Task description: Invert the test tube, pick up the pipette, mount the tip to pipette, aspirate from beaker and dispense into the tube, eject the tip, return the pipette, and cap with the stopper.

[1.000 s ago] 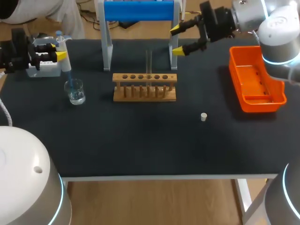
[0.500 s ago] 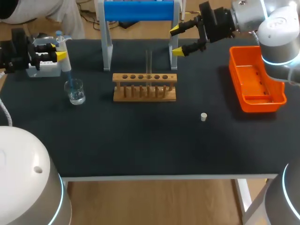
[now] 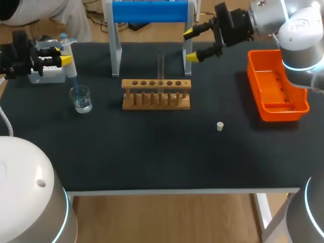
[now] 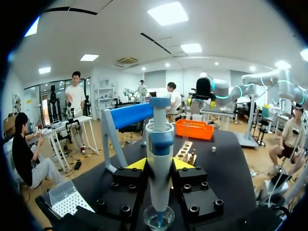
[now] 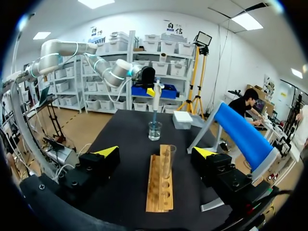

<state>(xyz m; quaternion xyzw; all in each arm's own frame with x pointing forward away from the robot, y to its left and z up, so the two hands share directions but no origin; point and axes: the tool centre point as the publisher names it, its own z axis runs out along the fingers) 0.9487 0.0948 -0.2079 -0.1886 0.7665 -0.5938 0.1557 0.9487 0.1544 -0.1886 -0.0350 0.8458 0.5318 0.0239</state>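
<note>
Pipette [image 3: 69, 56] first: where is it?

Upright at the table's [image 3: 152, 152] far left, clamped between the left gripper's [image 3: 65, 53] yellow fingertips. The left wrist view shows one finger pressed on each side of its body.

And the tip?

Mounted, pointing straight down into the beaker [image 3: 81, 98], which stands directly under the gripper. The tip's end sits in the clear liquid.

What about the tube [image 3: 160, 66]?

It stands upright, mouth up, in one of the middle holes of the wooden rack [image 3: 156, 94] at mid-table. It is uncapped.

Is the right gripper [image 3: 190, 44] holding anything?

No. Its fingers are spread wide with nothing between them. It hangs over the far edge, just right of the blue stand [image 3: 150, 11], behind the rack. From its wrist camera the rack and tube lie ahead of the gap, with the beaker beyond.

And the stopper [image 3: 219, 126]?

It lies alone on the black mat, in front of the rack and to its right, well apart from both grippers.

Anything else?

An orange tray [image 3: 276, 88] sits at the right edge, and a pale box [image 3: 48, 75] just behind the beaker, beside the left gripper.
</note>
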